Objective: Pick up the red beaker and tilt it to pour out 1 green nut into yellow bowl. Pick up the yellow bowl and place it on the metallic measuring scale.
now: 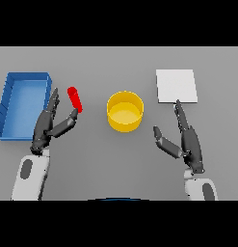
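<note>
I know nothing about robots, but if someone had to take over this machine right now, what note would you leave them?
Left hand: open, thumb tip touching the red beaker, which is upright; not gripped yet.
Right hand: open, idle, just below the metallic scale.
Yellow bowl: mid-table between the hands, apparently empty; no green nut visible anywhere.
Blue tray: far left, not part of the job.
Done: nothing.
Left: grasp the beaker, pour one nut into the bowl, then move the bowl onto the scale.

head view; looks steeply down; table [91, 159] mid-range; single camera
</note>
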`<state>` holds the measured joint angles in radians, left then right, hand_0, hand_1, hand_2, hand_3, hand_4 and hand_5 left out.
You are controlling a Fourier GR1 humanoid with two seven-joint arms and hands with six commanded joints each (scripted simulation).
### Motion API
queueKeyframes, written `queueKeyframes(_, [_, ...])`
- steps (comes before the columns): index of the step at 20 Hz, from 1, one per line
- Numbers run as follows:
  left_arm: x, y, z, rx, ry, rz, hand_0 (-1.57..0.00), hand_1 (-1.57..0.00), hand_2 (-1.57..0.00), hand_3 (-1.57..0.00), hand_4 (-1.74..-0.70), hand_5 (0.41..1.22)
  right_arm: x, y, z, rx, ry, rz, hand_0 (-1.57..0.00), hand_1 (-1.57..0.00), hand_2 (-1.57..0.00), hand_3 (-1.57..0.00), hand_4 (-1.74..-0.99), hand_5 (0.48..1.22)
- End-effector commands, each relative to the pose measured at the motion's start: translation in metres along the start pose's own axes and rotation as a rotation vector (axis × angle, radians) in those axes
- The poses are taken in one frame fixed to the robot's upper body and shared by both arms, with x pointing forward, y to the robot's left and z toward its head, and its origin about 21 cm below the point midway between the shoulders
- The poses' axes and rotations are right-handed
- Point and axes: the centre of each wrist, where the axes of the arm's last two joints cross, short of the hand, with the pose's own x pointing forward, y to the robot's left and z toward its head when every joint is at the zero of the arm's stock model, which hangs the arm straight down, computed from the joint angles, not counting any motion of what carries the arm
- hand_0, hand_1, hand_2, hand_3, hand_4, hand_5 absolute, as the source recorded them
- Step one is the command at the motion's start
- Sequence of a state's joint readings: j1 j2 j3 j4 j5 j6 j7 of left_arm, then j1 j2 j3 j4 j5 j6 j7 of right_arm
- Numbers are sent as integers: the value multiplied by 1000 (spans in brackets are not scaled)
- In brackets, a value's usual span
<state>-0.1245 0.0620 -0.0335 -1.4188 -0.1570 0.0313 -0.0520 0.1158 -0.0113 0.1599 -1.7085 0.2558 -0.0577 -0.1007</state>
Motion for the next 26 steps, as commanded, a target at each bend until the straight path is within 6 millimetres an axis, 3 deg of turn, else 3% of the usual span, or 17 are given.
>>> queueKeyframes(1, [-1,-4,-9,-1,0,-4,1,1,1,1,-1153,638,0,-5,-3,-12,4,6,1,1,1,1,-1193,658])
queueKeyframes(11, [-20,-15,-57,4,17,-16,1,1,1,1,-1206,636,-2,-8,-4,-5,10,3,1,1,1,1,-1247,673])
queueKeyframes(22, [-17,-36,-93,9,-46,-60,1,-24,-41,1,-1297,715,0,-10,-3,-14,-2,2,1,1,1,1,-1259,691])
queueKeyframes(23, [-19,-40,-93,19,-55,-48,-93,-141,-150,-47,-1324,741,0,-12,-4,-14,-5,8,1,1,1,1,-1255,691])
queueKeyframes(24, [-22,-44,-93,31,-54,-38,-322,-364,-358,-218,-1355,770,0,-11,-5,-11,-8,19,1,1,1,1,-1252,690])
queueKeyframes(26, [-22,-43,-94,47,-46,-41,-772,-799,-794,-584,-1480,933,0,-8,-3,-11,-11,17,1,1,1,1,-1245,692])
